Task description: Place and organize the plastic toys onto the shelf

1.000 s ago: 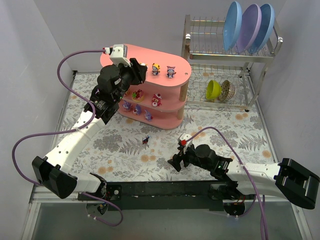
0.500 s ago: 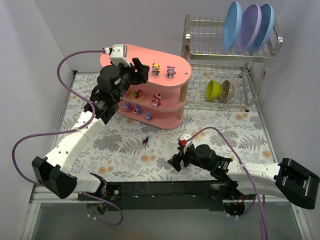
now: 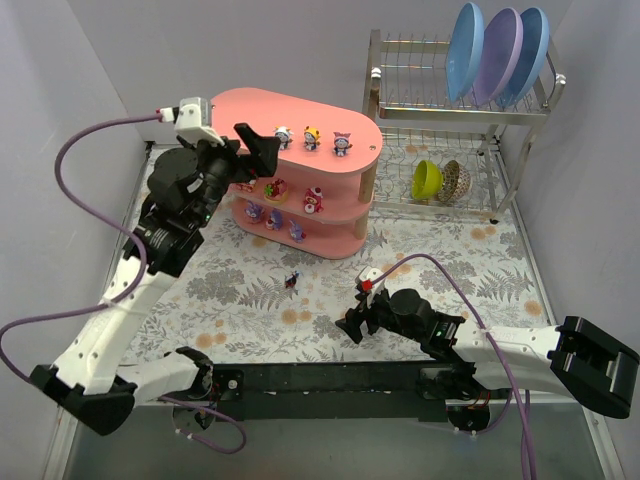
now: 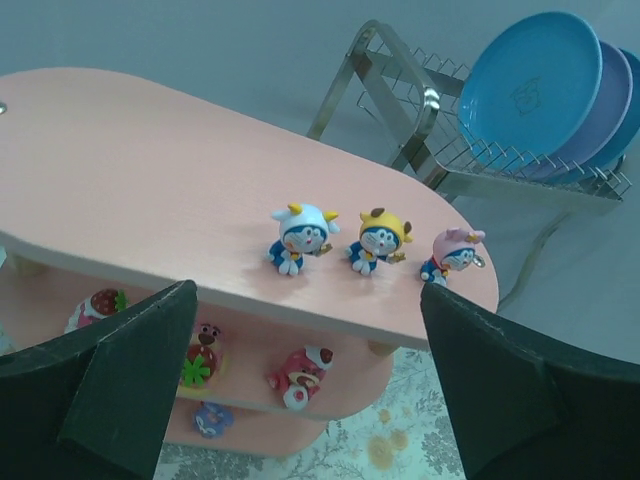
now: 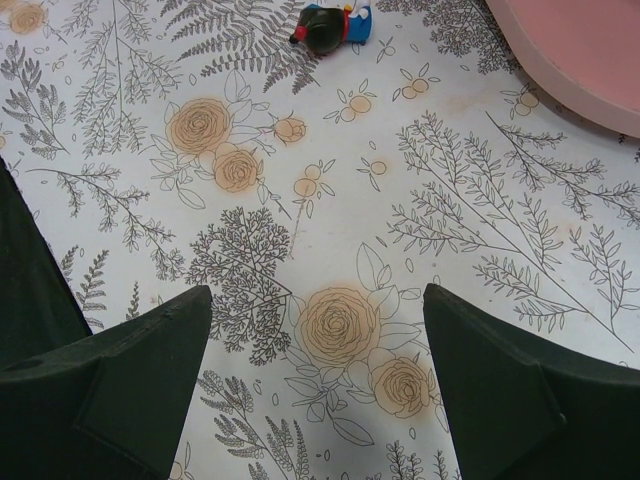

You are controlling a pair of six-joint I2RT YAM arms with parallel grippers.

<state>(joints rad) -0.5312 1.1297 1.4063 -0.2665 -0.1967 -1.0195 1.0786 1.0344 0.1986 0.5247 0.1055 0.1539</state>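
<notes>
The left gripper (image 4: 308,293) hung with its jaws spread wide and nothing between them, just in front of the top tier of the pink shelf (image 4: 130,150). On that tier 3 blue cat-like toys stood in a row near the right end: a white-hooded figurine (image 4: 302,238), a yellow-hooded figurine (image 4: 380,240) and a pink-hooded figurine (image 4: 452,255). The middle tier held a strawberry-topped toy (image 4: 97,305), a pink bear toy (image 4: 203,352) and a red-and-white toy (image 4: 300,372). From above, 3 purplish toys (image 3: 273,218) sat on the lowest tier.

One dark toy (image 5: 330,25) with red and blue parts lay on its side on the floral tablecloth (image 5: 330,330), in front of the shelf and apart from it. The right gripper (image 5: 317,295) was low over the cloth near that toy, jaws open and empty.

Right of the shelf stood a wire dish rack (image 3: 400,110) with 3 plates on top and a green bowl (image 3: 427,180) beside a patterned bowl (image 3: 455,180) below. The nearest blue plate (image 4: 535,90) bore a faint mark, too small to read.
</notes>
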